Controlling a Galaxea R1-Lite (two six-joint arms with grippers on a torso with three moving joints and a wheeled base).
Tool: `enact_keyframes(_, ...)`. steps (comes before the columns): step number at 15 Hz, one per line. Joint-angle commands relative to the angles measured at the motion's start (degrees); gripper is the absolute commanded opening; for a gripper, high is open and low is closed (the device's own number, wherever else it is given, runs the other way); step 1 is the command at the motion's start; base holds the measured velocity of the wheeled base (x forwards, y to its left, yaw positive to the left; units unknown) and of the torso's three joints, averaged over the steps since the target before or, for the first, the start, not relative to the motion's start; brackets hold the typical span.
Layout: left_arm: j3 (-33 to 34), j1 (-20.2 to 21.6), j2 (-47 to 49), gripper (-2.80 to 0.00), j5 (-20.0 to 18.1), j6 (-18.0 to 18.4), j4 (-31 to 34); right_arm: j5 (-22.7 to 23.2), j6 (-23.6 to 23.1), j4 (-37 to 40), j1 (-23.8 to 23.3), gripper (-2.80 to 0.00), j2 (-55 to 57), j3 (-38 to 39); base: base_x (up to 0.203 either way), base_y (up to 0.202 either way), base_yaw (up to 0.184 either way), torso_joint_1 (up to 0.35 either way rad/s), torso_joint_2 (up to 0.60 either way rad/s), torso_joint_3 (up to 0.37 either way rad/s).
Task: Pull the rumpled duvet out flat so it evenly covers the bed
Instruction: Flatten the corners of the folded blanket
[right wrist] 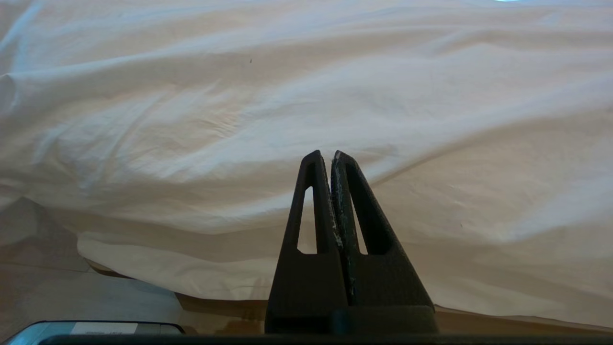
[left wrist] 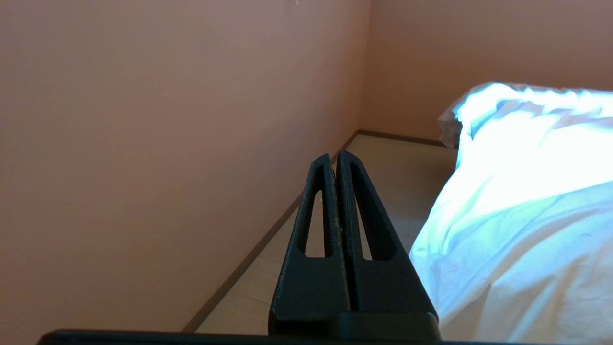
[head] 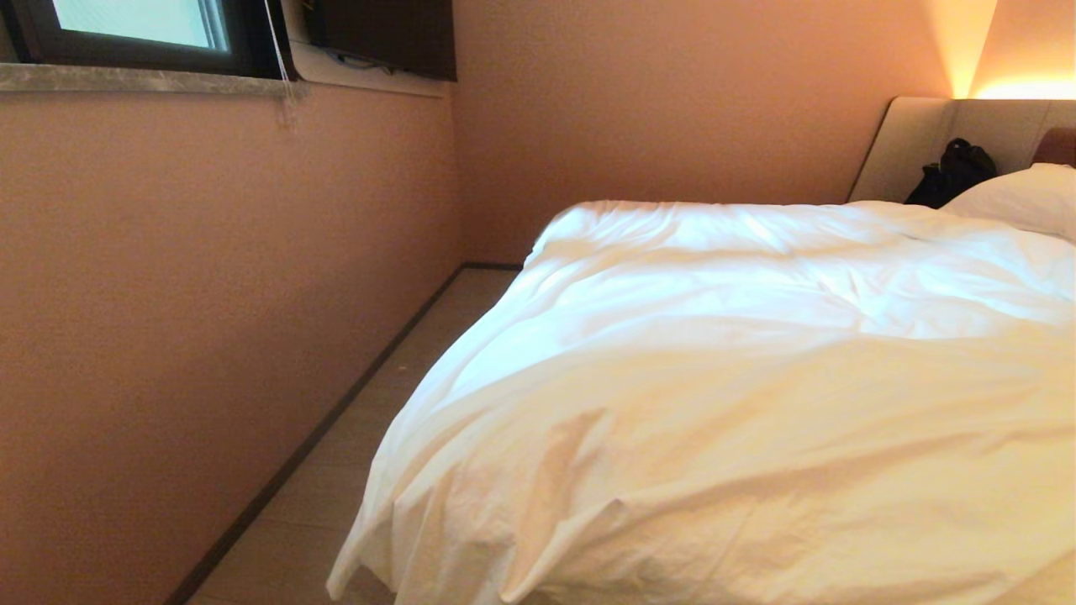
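Peach walls (head: 210,294) close this corner of the room, with a dark-framed window (head: 134,29) high at ten o'clock from where the head camera looks. Between the wall and the bed (right wrist: 225,306) runs a strip of pale floor (head: 395,403), narrowing toward twelve o'clock until it meets the far wall; a dark skirting line follows its outer edge. That strip is the only open room for moving on this side.

Across the bed spreads the duvet (head: 740,378), white and puffy, filling everything from three to six o'clock in the head view. Its left edge hangs over the side of the bed and drapes down toward the floor at about seven o'clock, with creases running across the top. At the far end, near two o'clock, a pillow (head: 1021,197) lies against the padded headboard (head: 912,143), and a dark bag (head: 954,172) (hard to make out in detail) sits just beside it.

Neither arm shows from the head. The left gripper (left wrist: 335,155) points along the floor strip, fingers pressed together and holding nothing, with the duvet's hanging edge off to its side and apart from it. The right gripper (right wrist: 325,155) faces the duvet's near hem, fingers likewise together and empty; the tan bed base peeks out under that hem.
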Motion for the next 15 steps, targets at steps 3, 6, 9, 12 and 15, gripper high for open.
enact_keyframes(3,0.18,0.00,0.11,-2.80,-0.55,-0.11,-0.24,0.02,-0.03,0.01,0.02,-2.80,0.07,0.00,0.000,0.000,0.000,0.000,0.00,0.000)
enact_keyframes(6,0.62,0.00,0.11,-2.80,-3.06,-0.20,0.11,0.02,-0.03,0.01,0.02,-2.80,0.07,0.00,0.000,0.000,0.000,0.000,0.00,0.000)
enact_keyframes(9,1.17,0.00,0.11,-2.80,-6.08,-0.20,0.46,0.02,-0.03,0.01,0.02,-2.80,0.07,0.00,0.000,0.000,0.000,0.000,0.00,0.000)
enact_keyframes(12,2.12,0.00,0.11,-2.80,-7.11,-0.20,0.37,0.02,-0.03,0.01,0.02,-2.80,0.07,0.00,0.000,0.000,0.000,0.000,0.00,0.000)
enact_keyframes(15,2.47,0.00,0.11,-2.80,-7.11,-0.20,0.37,0.02,-0.03,0.01,0.02,-2.80,0.07,0.00,0.000,0.000,0.000,0.000,0.00,0.000)
